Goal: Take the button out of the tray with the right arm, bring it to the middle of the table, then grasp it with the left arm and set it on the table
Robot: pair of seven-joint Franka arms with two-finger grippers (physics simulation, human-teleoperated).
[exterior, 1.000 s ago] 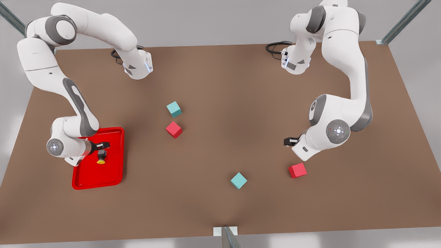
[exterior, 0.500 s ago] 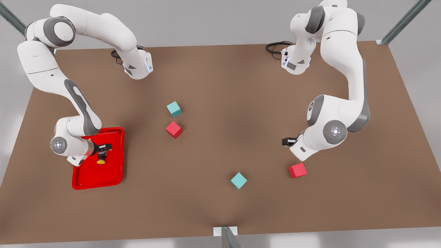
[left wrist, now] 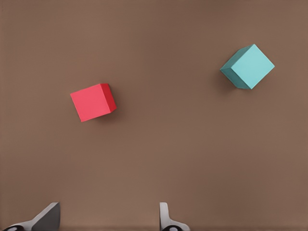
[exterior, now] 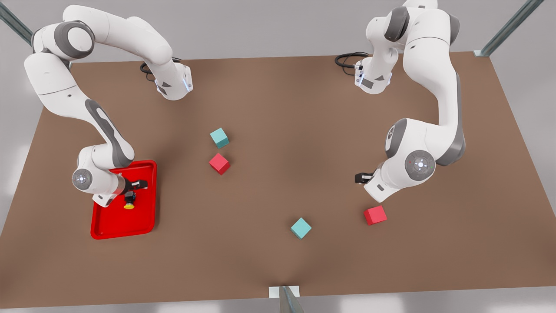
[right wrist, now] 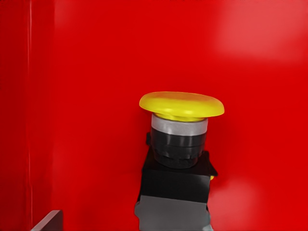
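Note:
The button, a yellow cap on a black base, is inside the red tray at the front view's left. My right gripper hangs right over it. In the right wrist view the button is close up, and one fingertip stands well apart from it, so the gripper is open. The button's base hides the other finger. My left gripper waits open above the brown table at the front view's right, with nothing between its fingertips.
A teal cube and a red cube lie near the table's middle. Another teal cube and red cube lie below the left gripper, seen from its wrist as the red cube and teal cube.
The right arm's wrist has shifted toward the front view's right over the tray, while the button barely moved. The left arm has drifted slightly toward the table's middle.

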